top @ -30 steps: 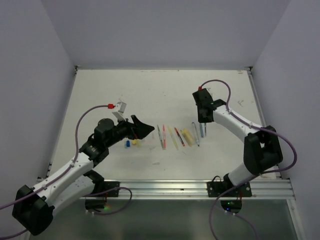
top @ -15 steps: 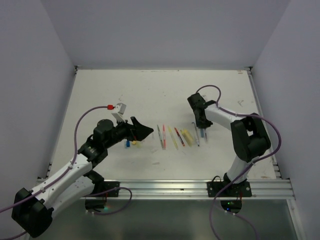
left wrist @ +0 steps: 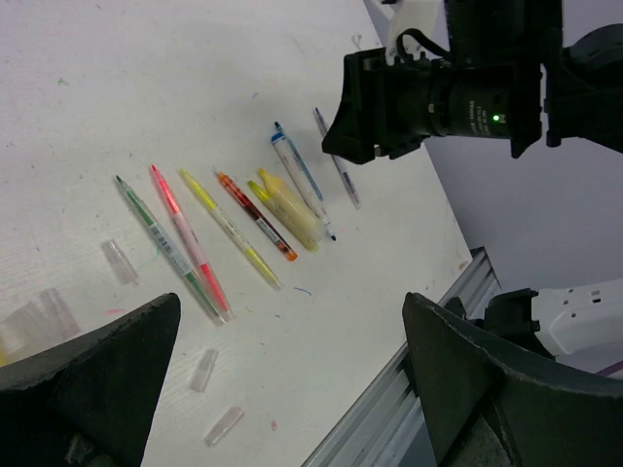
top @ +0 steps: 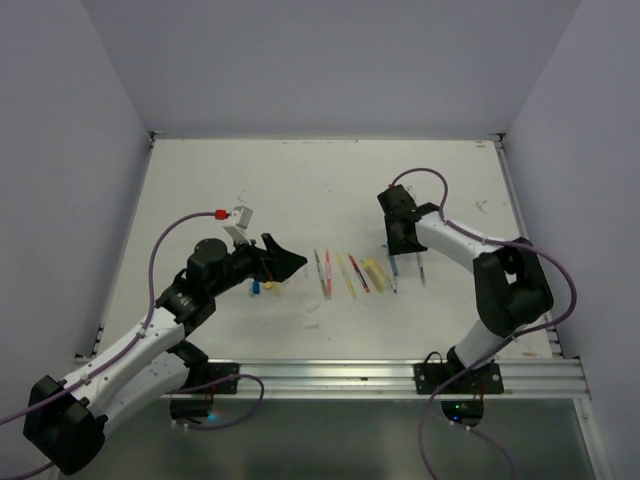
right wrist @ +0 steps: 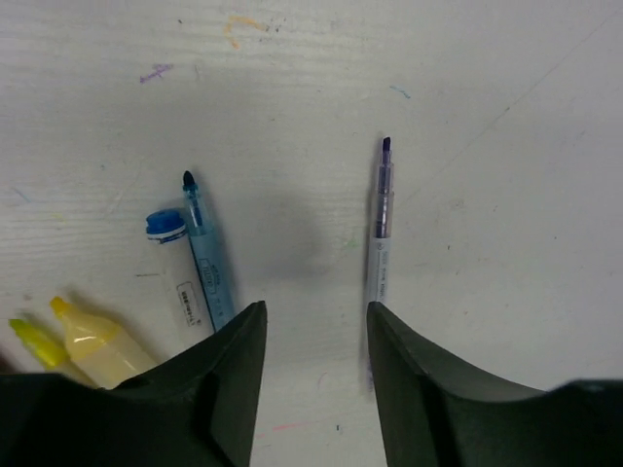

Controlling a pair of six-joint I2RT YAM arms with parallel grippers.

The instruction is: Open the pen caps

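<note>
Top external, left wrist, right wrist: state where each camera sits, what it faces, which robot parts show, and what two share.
Top external: above, behind bases, looking down on table; left arm, right arm show.
Left wrist: on left arm, facing right arm across pens; left tool shows.
Right wrist: on right arm, looking down; right tool shows.
Shared by wrists: purple pen.

white table (top: 300, 190); metal rail (top: 330, 372) along near edge

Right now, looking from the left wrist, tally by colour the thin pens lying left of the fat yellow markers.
green pen: 1
pink pen: 1
yellow pen: 1
red pen: 1
Total: 4
</note>
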